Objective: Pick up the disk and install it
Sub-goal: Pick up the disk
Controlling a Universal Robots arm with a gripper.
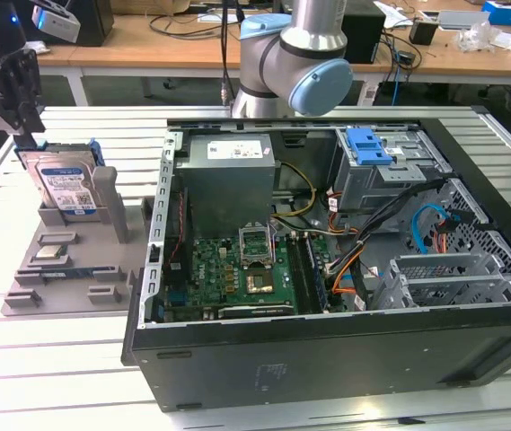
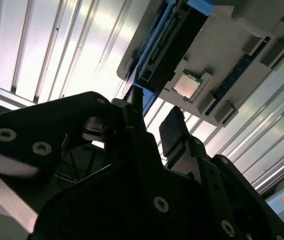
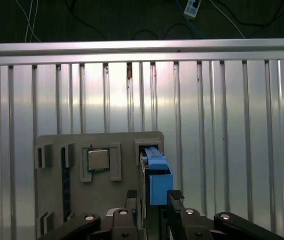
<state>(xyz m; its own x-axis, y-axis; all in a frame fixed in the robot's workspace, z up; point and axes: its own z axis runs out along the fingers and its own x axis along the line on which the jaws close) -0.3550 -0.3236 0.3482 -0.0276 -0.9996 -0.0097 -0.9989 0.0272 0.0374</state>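
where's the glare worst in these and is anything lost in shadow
Second wrist view: the metal table is blown out white, and the pincer is a black silhouette against it; first wrist view: a milder glare band down the table's middle; exterior view: even light, only the computer case front is dark.

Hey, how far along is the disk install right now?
Nothing looks done yet: the disk stands in its grey holder, outside the computer case. In hand: the open gripper hovers just above the disk, holding nothing. Left: gripping it, lifting it and installing it.
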